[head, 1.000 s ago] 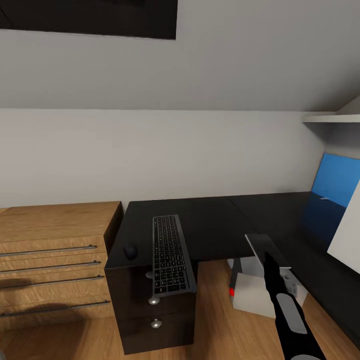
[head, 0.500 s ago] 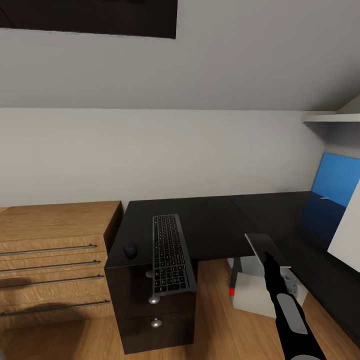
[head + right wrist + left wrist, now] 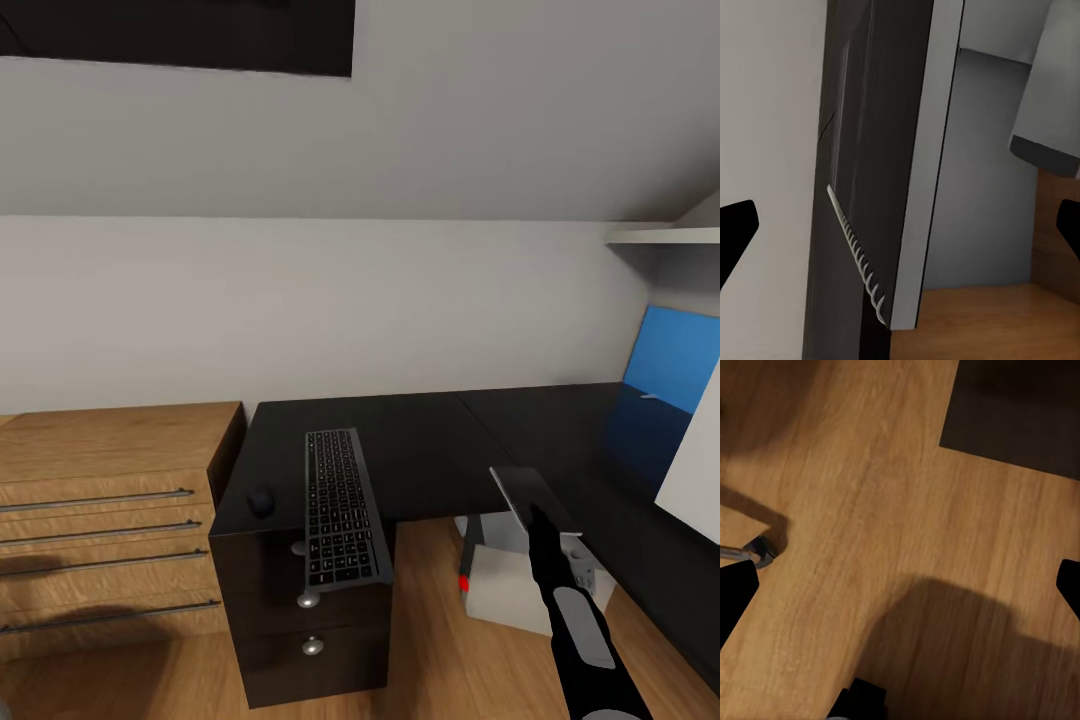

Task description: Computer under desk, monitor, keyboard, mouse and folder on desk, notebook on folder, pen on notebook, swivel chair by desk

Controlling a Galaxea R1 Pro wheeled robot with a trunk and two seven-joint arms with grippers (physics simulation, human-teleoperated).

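Going from my left: a light wood chest of drawers (image 3: 100, 520) stands against the wall, with four long metal handles showing on its front. Just beside it is the desk (image 3: 420, 450), black and L-shaped, its drawer unit showing three round silver knobs, one partly hidden under the keyboard's overhang. On the desk's near left end lies one mouse (image 3: 261, 502), small and black, and right next to it one keyboard (image 3: 343, 508), set lengthwise with its near end jutting past the desk edge above the knobs.

My left gripper (image 3: 900, 585) points down at the bare plank floor (image 3: 907, 510); its two dark fingertips sit at opposite borders of the wrist view, spread wide with nothing between them.

Further right, my right arm (image 3: 575, 620) reaches forward and up from the lower edge of the head view. A flat grey notebook (image 3: 530, 498) sits at its tip, tilted, above the floor in front of the desk; I cannot tell whether the fingers are clamped on it. In the right wrist view its spiral binding and dark cover run close along the camera.

Below the arm, one pale computer (image 3: 505, 585) stands on the floor under the desk, a red light on its corner. At the far right, a blue panel (image 3: 675, 360) leans at the wall under a white shelf (image 3: 665, 238).
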